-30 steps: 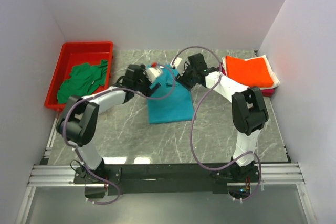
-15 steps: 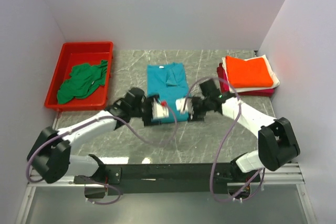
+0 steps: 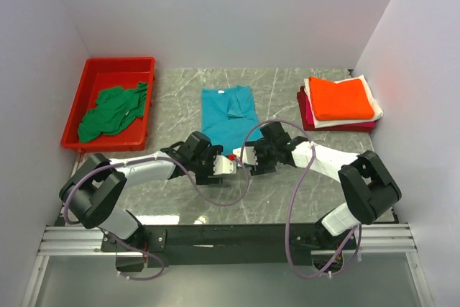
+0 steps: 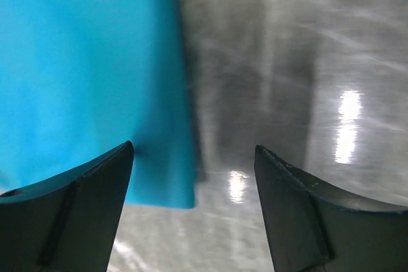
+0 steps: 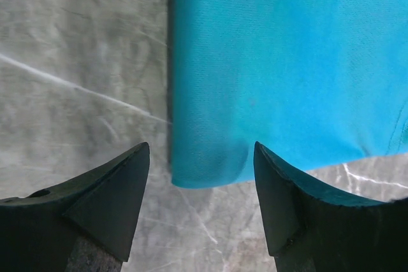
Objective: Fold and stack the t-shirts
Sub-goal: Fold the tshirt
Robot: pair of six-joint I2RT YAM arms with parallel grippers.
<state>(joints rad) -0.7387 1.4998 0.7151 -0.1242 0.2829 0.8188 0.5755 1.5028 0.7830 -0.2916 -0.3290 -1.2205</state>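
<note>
Both reach inward: left pincer (image 4: 194, 146), right pincer (image 5: 201, 144) agape over teal t-shirt (image 3: 228, 113) hem.

Looking like a robotics lab cell: white panels (image 3: 215, 12) boxing in marble-look table (image 3: 277, 98), left arm (image 3: 144, 170) and right arm (image 3: 327, 162) sitting on aluminium rail (image 3: 72, 239).

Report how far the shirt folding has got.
Done: orange shirt tops a folded stack on the right. In hand: teal shirt lies flat mid-table; left gripper and right gripper, fingers open, sit at its near corners. Left: fold and stack it, then the green shirt crumpled in the red bin.
</note>
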